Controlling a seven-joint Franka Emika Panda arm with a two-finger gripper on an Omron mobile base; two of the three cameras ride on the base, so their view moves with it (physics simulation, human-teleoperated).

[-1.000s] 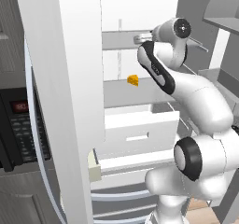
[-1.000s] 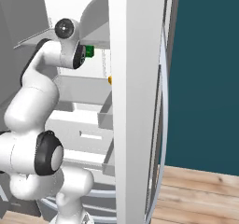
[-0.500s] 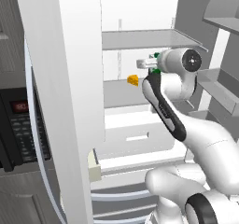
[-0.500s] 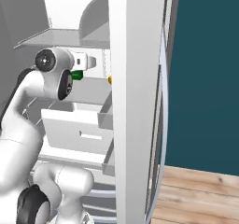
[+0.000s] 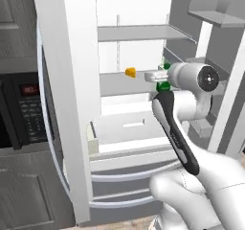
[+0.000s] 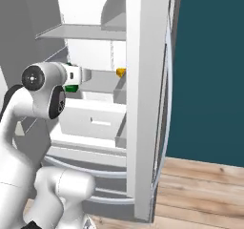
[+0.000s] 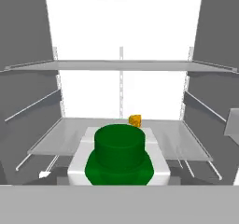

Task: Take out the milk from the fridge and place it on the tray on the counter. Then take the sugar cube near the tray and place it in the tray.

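Note:
The milk (image 7: 120, 157) sits right in front of the hand camera, showing its green cap and white top. It is held by my gripper (image 5: 155, 75) at the open fridge (image 5: 72, 80), level with the middle shelf (image 7: 74, 139). Green parts of the carton (image 5: 163, 86) peek out beside the wrist, and they show again under the hand (image 6: 71, 88) in the right base view. The gripper (image 6: 83, 74) points into the fridge (image 6: 143, 80); its fingertips show in front of the carton in the base views. The tray, the counter and the sugar cube are out of view.
A yellow cheese wedge (image 7: 135, 120) lies on the middle shelf behind the milk. White drawers (image 5: 127, 123) sit below it, one pulled out. The black microwave (image 5: 24, 109) is left of the fridge door. The right door (image 6: 143, 128) stands close beside the arm.
The hand has come down from the upper shelf level and drawn back toward the fridge front, and the milk has travelled with it. The elbow has swung lower.

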